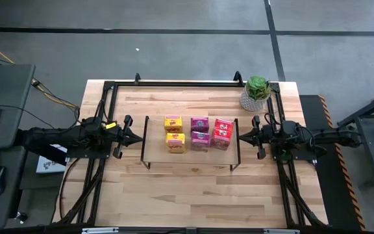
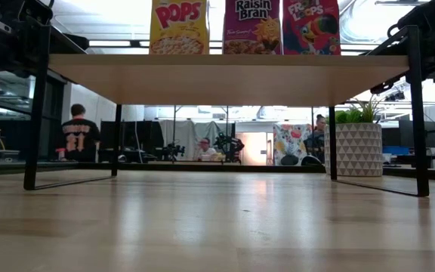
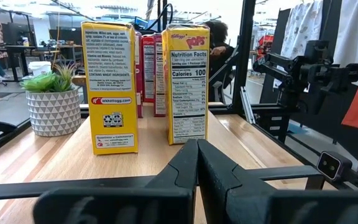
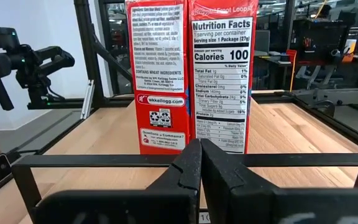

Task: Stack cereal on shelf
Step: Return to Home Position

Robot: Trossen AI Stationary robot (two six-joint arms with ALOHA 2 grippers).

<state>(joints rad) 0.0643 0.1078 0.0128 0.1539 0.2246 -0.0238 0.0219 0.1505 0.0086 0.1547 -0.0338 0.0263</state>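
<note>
Cereal boxes [image 2: 251,26] stand up on the shelf [image 1: 190,159], six in all, in two rows. From the left come the yellow boxes [image 1: 176,142], pink boxes [image 1: 200,140] and red boxes [image 1: 221,138], each with one in front and its twin just behind. The left gripper [image 1: 139,137] sits beside the shelf's left end, the right gripper [image 1: 240,136] beside its right end. Both have fingers pressed together and hold nothing. Farther back, a plant [image 1: 256,92] sits at the table's [image 1: 193,195] far right corner. A person [image 2: 78,136] stands in the room beyond.
</note>
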